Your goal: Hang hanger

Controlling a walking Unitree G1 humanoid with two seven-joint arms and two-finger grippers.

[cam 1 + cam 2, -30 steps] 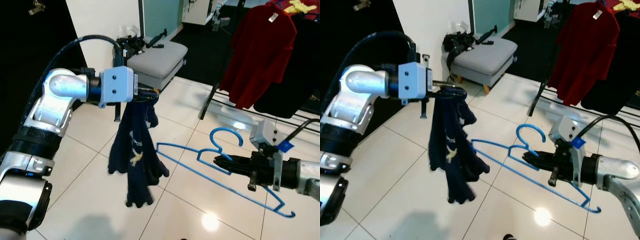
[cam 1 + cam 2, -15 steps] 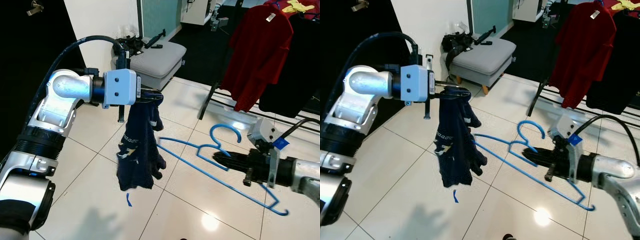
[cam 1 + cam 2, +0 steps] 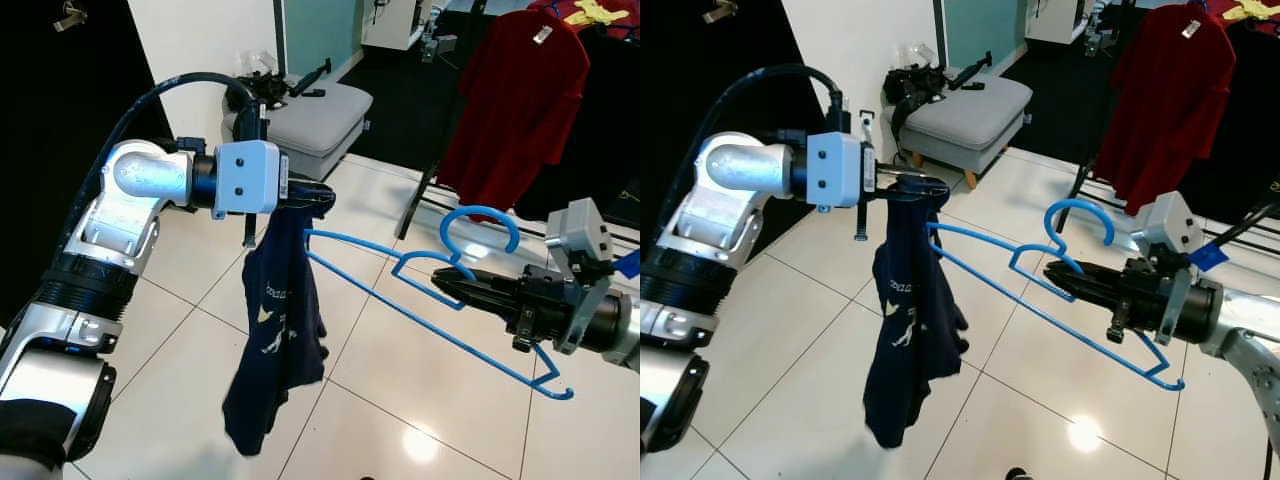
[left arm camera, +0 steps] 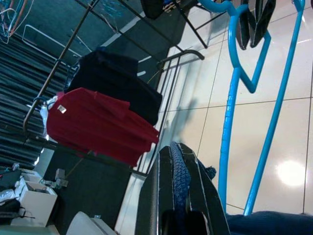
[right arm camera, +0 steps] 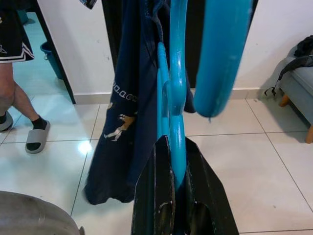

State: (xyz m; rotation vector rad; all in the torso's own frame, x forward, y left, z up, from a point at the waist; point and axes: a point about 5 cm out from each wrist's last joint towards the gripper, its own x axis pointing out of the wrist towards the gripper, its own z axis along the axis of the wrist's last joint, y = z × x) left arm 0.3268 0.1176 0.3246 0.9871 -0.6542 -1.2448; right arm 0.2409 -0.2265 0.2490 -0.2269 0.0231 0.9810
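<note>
The right gripper reaches leftward, clamped on a blue hanger below its hook. The hanger's far end meets the dark blue shirt pinched in the left gripper, which hangs above the floor. Beyond stand a grey stool and a red shirt on a rack.
</note>
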